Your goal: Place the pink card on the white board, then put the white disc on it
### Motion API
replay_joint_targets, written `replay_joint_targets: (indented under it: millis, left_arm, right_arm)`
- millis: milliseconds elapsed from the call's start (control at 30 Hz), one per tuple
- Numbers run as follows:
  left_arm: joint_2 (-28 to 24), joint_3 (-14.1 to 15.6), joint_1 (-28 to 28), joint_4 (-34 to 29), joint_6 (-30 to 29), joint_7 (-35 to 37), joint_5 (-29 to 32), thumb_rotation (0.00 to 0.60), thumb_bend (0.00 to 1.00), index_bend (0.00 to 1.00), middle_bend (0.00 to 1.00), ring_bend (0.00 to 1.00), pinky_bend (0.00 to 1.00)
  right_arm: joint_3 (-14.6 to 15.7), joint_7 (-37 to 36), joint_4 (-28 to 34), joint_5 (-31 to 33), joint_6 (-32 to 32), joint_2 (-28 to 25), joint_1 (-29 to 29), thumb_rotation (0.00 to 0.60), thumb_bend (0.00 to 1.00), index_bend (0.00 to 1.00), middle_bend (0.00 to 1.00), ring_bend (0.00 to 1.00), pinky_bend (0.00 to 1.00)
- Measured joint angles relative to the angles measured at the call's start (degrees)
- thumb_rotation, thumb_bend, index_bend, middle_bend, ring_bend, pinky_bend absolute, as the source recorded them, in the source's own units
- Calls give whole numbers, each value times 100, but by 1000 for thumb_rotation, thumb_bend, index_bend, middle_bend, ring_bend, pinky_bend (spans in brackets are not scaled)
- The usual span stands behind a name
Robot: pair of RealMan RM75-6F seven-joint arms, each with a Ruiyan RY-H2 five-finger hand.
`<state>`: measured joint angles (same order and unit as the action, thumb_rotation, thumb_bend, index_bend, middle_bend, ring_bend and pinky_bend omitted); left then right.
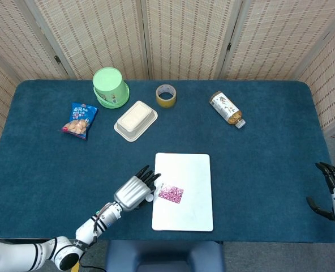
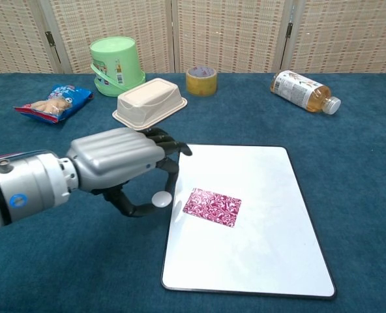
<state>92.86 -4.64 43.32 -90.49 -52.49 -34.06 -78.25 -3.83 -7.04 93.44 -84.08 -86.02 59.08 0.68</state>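
The pink patterned card [image 1: 171, 194] [image 2: 212, 207] lies on the white board [image 1: 184, 170] [image 2: 258, 248], in its left part. My left hand [image 1: 134, 192] [image 2: 118, 163] hovers at the board's left edge and pinches the small white disc [image 2: 161, 199] [image 1: 149, 198] between thumb and a finger, just left of the card. My right hand [image 1: 333, 192] hovers at the table's right edge, fingers apart and holding nothing; the chest view does not show it.
At the back stand a green bucket [image 1: 110, 87], a cream tray turned upside down [image 1: 136, 120], a tape roll [image 1: 166, 95], a lying bottle [image 1: 227, 109] and a snack bag [image 1: 79, 119]. Blue cloth covers the table [image 1: 269, 158].
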Motion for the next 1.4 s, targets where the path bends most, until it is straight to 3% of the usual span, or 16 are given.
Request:
replay_joint_targets:
  millis: [367,800,1000,1233,1400]
  left_arm:
    - [711,-499,704,388,448,-692,877,600,419,495,129,119,0]
    - [1201,-590,1209,785,493,-1337,1710,600,417,485,129,119,0]
    - [1188,-517,1306,780,426,-1502,1987,600,403,245,129,106,0]
    - [1007,-418,1346,394,314,-1513,2106,600,394,184,129,94,0]
    - [776,-437,1262,74,104,-1226,2028,600,393,196,129,93,0]
  right_arm:
    - [-22,-72,-81,60,88,10,31,600,291,119,156,122,114]
    - [-23,-220,-195,94,73,6,-8,600,292,118,156,122,114]
    - [-28,-262,-237,90,58,11,-19,600,292,118,156,122,114]
    - [-35,-244,-212,53,24,6,-17,600,292,119,156,123,114]
    - [-23,-220,-175,41,-27,-16,-56,600,292,119,156,122,114]
